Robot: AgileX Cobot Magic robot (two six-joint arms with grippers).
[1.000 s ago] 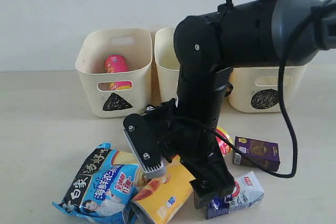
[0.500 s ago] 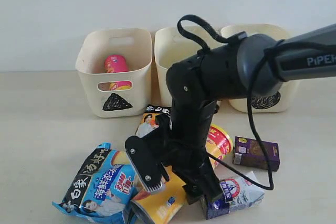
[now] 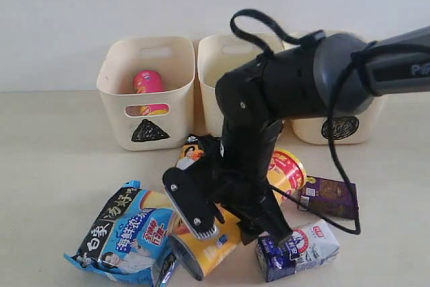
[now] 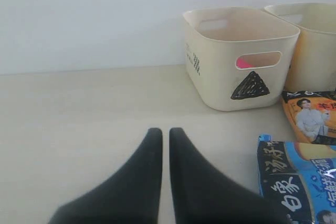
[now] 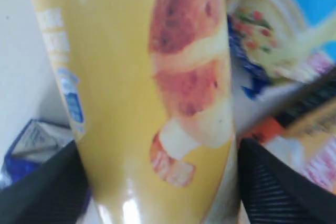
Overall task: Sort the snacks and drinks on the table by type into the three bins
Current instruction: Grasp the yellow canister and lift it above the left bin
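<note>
My right gripper (image 3: 232, 223) reaches down at the table's front and is shut on the lying yellow chip tube (image 3: 209, 253), one ribbed finger (image 3: 195, 216) on each side. In the right wrist view the yellow chip tube (image 5: 131, 77) fills the space between the right gripper (image 5: 157, 182) fingers. A pink chip tube (image 3: 148, 83) stands in the triangle bin (image 3: 144, 132). The blue-white noodle bag (image 3: 124, 233) lies left of the tube. The left gripper (image 4: 165, 132) hovers shut and empty over bare table (image 4: 79, 103), out of the exterior view.
The small blue-white carton (image 3: 299, 247) and the purple box (image 3: 332, 196) lie right of the tube. An orange-white noodle bag (image 3: 191, 149) is partly hidden behind the arm. The middle bin (image 3: 211, 65) and the circle bin (image 3: 339, 126) stand at the back.
The right arm has come lower and its fingers have closed on the yellow tube. The tube has shifted slightly up and away from the front edge, nudging the blue-white bag.
</note>
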